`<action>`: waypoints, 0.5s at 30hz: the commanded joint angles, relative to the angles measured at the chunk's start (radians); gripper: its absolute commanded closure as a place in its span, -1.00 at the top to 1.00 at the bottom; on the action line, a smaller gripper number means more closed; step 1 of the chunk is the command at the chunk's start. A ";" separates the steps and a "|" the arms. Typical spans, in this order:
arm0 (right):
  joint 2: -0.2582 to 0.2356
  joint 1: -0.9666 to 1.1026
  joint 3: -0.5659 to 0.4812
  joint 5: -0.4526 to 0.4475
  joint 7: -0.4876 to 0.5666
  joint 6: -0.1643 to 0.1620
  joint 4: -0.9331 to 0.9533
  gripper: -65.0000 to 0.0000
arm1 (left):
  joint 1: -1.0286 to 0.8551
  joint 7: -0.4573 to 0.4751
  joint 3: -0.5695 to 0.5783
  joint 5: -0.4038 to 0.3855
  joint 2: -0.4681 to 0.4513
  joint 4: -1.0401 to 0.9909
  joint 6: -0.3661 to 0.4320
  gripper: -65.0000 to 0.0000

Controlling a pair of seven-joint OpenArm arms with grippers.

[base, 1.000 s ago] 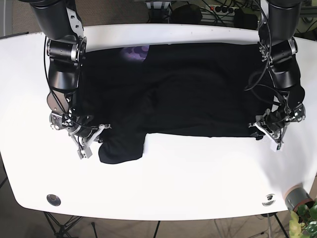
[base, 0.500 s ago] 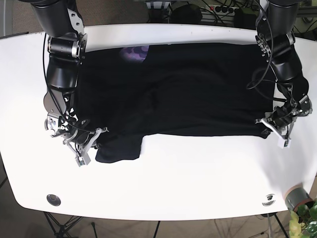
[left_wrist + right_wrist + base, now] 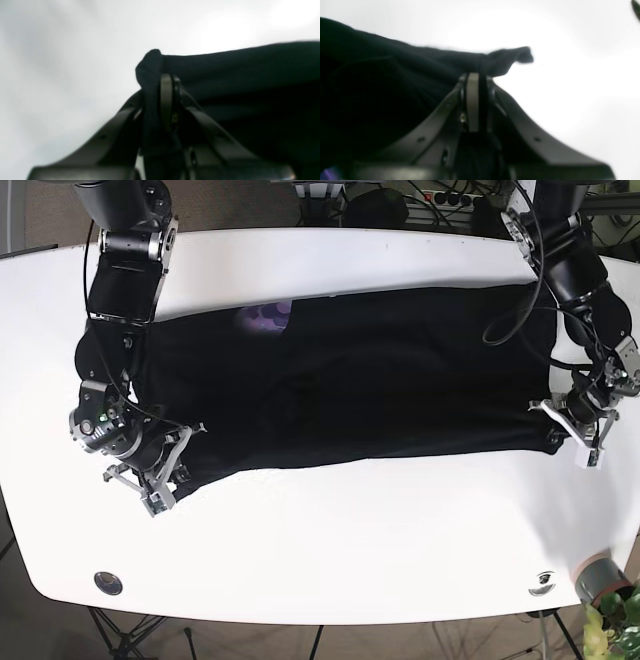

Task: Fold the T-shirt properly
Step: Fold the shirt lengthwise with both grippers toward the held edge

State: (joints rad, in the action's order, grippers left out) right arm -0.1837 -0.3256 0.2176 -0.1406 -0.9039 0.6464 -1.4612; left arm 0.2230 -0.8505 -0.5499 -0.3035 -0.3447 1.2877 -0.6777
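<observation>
The black shirt (image 3: pixel 360 385) lies spread across the white worktop (image 3: pixel 340 540), pulled taut between both arms. The left gripper (image 3: pixel 578 442) has its fingers clamped on one near corner of the cloth; the right gripper (image 3: pixel 160 478) pinches the opposite near corner the same way. I judge the task partly done: the shirt is already folded in half lengthwise. Some folding remains.
</observation>
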 commanded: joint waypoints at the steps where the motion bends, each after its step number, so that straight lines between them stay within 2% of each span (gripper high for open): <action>1: -0.007 0.004 0.039 -0.007 -0.014 -0.001 -0.094 -0.93 | -0.001 -0.002 -0.022 -0.033 -0.024 0.069 0.003 -1.00; 4: -0.006 0.049 0.076 -0.007 -0.059 0.000 -0.177 -0.93 | -0.052 -0.036 -0.049 -0.066 -0.024 0.129 0.003 -1.00; 9: -0.006 0.119 0.081 -0.007 -0.082 0.002 -0.270 -0.93 | -0.130 -0.045 -0.075 -0.110 -0.024 0.197 0.009 -1.00; 15: -0.004 0.227 0.081 -0.007 -0.102 0.002 -0.367 -0.93 | -0.245 -0.046 -0.077 -0.124 -0.017 0.292 0.009 -1.00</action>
State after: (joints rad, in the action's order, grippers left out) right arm -0.1741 -0.0963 0.2928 -0.1577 -1.0073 0.6552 -1.7874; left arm -0.0147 -0.9165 -0.6174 -0.4202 -0.3439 1.5322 -0.6735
